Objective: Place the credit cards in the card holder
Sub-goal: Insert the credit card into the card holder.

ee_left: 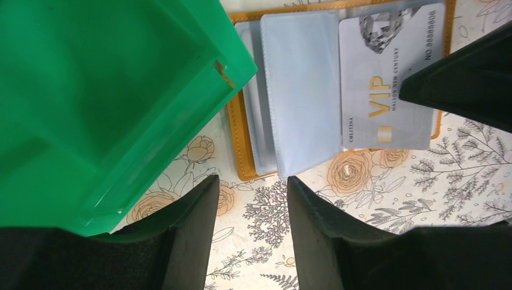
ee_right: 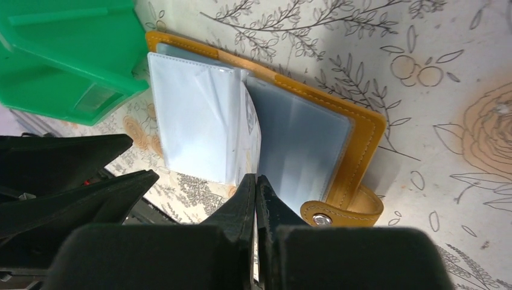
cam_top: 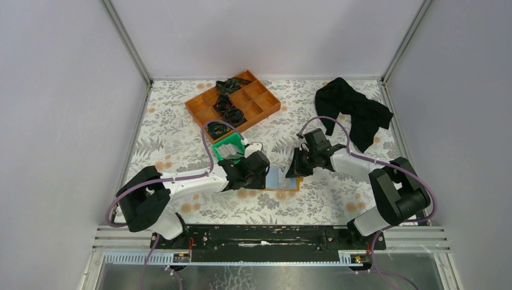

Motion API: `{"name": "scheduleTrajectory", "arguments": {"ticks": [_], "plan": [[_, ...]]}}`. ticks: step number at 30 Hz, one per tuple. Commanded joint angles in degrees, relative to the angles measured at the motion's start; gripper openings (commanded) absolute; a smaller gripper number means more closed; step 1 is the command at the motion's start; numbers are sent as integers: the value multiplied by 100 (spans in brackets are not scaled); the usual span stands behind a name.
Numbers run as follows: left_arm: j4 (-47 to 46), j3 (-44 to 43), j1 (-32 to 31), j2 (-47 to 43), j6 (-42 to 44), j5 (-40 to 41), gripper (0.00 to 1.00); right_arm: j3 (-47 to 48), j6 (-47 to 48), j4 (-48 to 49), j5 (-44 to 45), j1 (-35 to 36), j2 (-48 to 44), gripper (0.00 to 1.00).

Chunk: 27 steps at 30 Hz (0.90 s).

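- The small orange-tan leather-like card holder (cam_top: pixel 282 181) lies open and flat on the floral-patterned table (cam_top: pixel 326 199), between the two grippers, its pale blue-grey plastic sleeves fanned upward.
- The green plastic bin (cam_top: pixel 228 148) stands just beside the card holder's left edge, and in the left wrist view its corner overlaps that edge; the card holder's snap-tab side has bare table beyond it.
- The right gripper (ee_right: pixel 255 187) has its fingers pressed together on the edge of a whitish-grey credit card (ee_left: pixel 386 78) printed "VIP", which lies over the card holder's right-hand sleeve.
- The left gripper (ee_left: pixel 250 205) hovers at the card holder's near edge, jaws narrowly parted with nothing between them.
- Far back, well apart, sit a large orange compartment tray (cam_top: pixel 191 104) holding dark tangles and a crumpled black cloth (cam_top: pixel 353 112); grey walls close in both sides.
- From the right wrist the credit card shows only edge-on; whether it has entered a sleeve cannot be told.
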State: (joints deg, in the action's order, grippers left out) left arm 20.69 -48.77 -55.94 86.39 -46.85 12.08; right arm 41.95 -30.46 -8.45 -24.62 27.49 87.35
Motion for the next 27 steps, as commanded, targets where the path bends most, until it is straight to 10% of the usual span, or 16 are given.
{"name": "scheduleTrajectory", "arguments": {"ticks": [1, 27], "plan": [[-49, -103, -49, 179, 46, 212, 53, 157, 220, -536, 931, 72, 63, 0], [-707, -243, -10, 764, 358, 327, 53, 146, 690, -1224, 1386, -142, -289, 0]]}}
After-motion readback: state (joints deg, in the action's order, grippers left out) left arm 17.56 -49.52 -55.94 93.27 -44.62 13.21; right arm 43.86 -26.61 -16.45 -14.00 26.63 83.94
